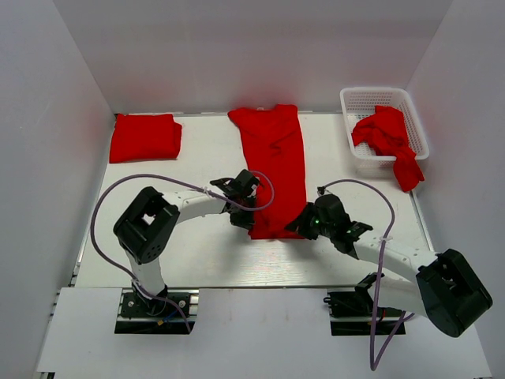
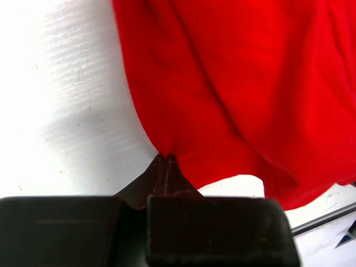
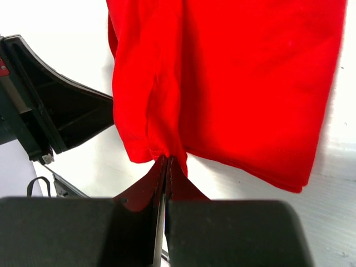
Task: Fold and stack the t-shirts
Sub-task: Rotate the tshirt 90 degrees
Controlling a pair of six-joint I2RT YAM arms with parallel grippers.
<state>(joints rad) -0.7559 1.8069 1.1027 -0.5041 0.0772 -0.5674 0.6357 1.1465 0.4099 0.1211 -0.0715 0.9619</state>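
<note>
White table (image 1: 197,253) bearing a long t-shirt (image 1: 272,158) at centre, its near left hem corner pinched by the left gripper (image 2: 166,158) and the hem's middle by the right gripper (image 3: 167,160), both closed. Risk: shallow pinches may slip or lift only top layers. Left of it, a folded t-shirt (image 1: 145,136); right, a basket (image 1: 371,90) with a crumpled t-shirt (image 1: 383,130); neither obstructs.

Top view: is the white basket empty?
No, a crumpled red t-shirt lies in the basket and hangs over its near rim.
</note>
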